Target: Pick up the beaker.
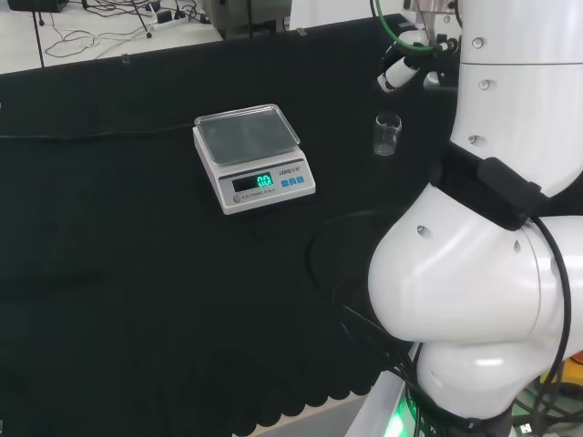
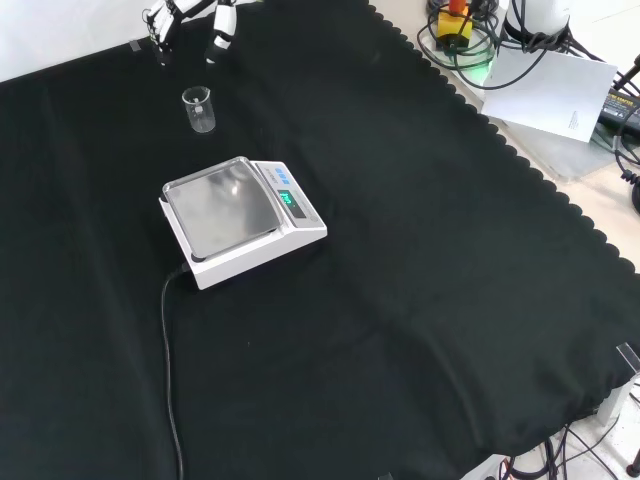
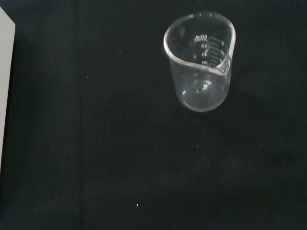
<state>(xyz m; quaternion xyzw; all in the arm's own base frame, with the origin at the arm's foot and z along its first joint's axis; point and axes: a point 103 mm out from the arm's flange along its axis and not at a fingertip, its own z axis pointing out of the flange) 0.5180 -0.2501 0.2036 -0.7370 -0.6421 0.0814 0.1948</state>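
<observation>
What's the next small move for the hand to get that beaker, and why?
Probably lower the hand toward the beaker with fingers kept open. In the front view the hand sits above and apart from the beaker, which stands upright and empty-looking on the black cloth, beside the scale and untouched.

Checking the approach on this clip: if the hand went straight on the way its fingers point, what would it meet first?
Probably the beaker, upright just below the hand; depth is unclear, so it might reach bare cloth beside it.

Hand (image 2: 190, 20) cut off at front view's top; finger posture unclear.
</observation>
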